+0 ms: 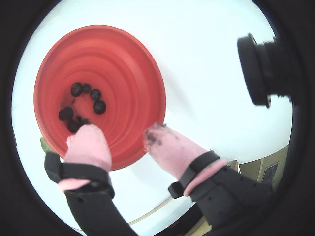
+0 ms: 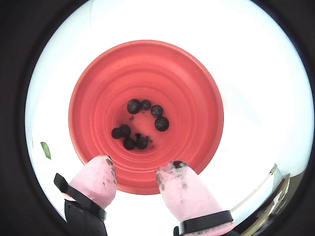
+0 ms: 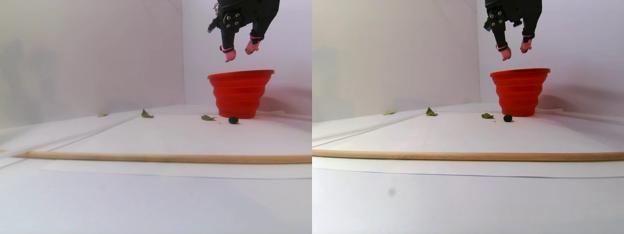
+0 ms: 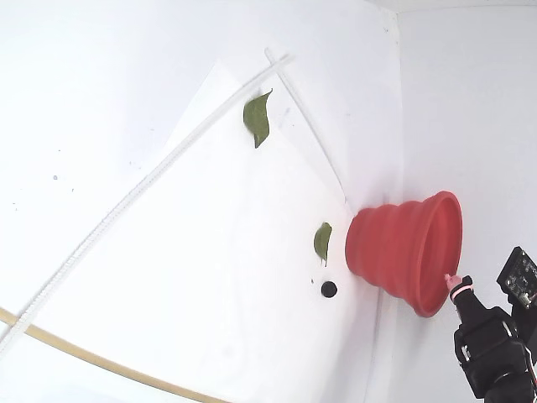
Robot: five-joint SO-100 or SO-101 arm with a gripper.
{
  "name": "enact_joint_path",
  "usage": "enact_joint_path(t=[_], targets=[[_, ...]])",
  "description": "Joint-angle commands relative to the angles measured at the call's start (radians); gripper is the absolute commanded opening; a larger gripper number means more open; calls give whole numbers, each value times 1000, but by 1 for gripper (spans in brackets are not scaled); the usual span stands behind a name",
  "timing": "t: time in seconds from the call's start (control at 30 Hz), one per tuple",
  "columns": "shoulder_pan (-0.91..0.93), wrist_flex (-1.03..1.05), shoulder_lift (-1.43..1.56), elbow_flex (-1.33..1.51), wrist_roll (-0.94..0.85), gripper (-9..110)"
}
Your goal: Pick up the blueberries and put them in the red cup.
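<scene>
The red cup [image 3: 239, 92] stands upright at the back of the table. Both wrist views look down into the cup [image 1: 123, 64] [image 2: 187, 88], where several dark blueberries [image 1: 95, 94] [image 2: 161, 123] lie on its bottom. One more blueberry [image 3: 233, 120] [image 4: 329, 289] rests on the table just beside the cup's base. My gripper [image 3: 240, 53] [image 1: 122, 130] [image 2: 141, 162] hangs above the cup's rim, open. Its pink, smudged fingertips [image 2: 101, 172] are spread apart with nothing between them. In the fixed view the cup [image 4: 394, 248] appears sideways, with the gripper [image 4: 457, 287] at its mouth.
Green leaves [image 3: 146, 114] [image 3: 207, 117] [image 4: 258, 117] [image 4: 322, 241] lie on the white sheet near the cup. A wooden stick [image 3: 146, 157] [image 4: 84, 357] crosses the table's front. White walls stand close behind the cup. A black camera body [image 1: 261, 69] shows beside the gripper.
</scene>
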Motion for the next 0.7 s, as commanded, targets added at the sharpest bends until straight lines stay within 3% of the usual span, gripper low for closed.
enact_joint_path(t=[0.0, 0.67], targets=[[6, -2, 149, -3, 14, 16], [-9, 28, 264, 176, 35, 16]])
